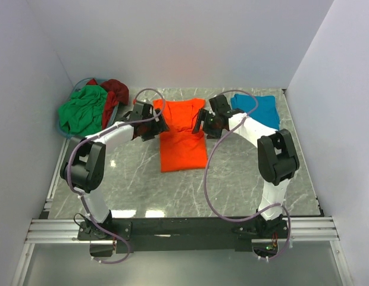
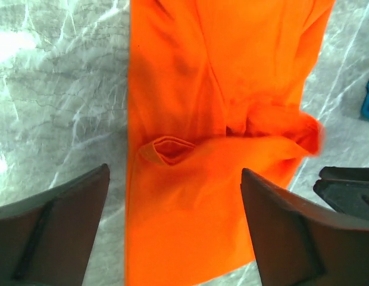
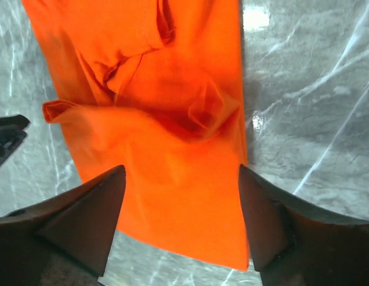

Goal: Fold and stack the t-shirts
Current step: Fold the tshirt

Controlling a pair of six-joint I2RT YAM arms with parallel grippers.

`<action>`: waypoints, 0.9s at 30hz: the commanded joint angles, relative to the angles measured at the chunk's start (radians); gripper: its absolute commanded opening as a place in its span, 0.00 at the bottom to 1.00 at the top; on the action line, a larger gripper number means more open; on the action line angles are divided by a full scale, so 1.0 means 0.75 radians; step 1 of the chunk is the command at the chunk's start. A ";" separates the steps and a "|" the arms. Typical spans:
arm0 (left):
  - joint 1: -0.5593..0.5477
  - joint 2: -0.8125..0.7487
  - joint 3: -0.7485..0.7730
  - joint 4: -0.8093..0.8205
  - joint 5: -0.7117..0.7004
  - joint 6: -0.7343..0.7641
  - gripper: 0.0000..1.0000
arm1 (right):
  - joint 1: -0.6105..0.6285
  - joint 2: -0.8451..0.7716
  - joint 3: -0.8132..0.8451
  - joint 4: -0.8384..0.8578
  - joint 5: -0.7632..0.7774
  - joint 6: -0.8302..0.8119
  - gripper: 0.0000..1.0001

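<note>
Two grippers, the left gripper point(image 1: 150, 123) and the right gripper point(image 1: 206, 123), hang wide and empty over the middle of the orange t-shirt point(image 1: 182, 143). It lies on the table point(image 1: 244, 179) as a narrow strip, probably ready for a crosswise fold. The teal t-shirt point(image 1: 259, 107) lies far right, apparently the stack base. No writing is legible.

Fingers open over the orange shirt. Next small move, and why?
Probably lower the left fingers and right fingers to pinch the middle of the orange shirt: it lies as a long strip, sides tucked in, so folding it in half looks due.
</note>
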 commanded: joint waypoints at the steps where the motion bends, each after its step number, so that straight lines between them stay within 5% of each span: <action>1: 0.004 -0.097 0.025 -0.008 -0.035 0.047 0.99 | -0.005 -0.107 0.010 0.037 0.001 0.008 0.84; 11: 0.004 -0.326 -0.182 0.072 0.133 0.004 0.99 | 0.014 -0.377 -0.294 0.096 -0.022 -0.022 0.87; 18: -0.004 -0.561 -0.529 0.150 0.212 -0.127 0.99 | 0.020 -0.596 -0.585 0.194 -0.101 0.006 0.87; 27: -0.084 -0.582 -0.792 0.322 0.290 -0.235 0.98 | 0.034 -0.582 -0.751 0.291 -0.157 0.066 0.86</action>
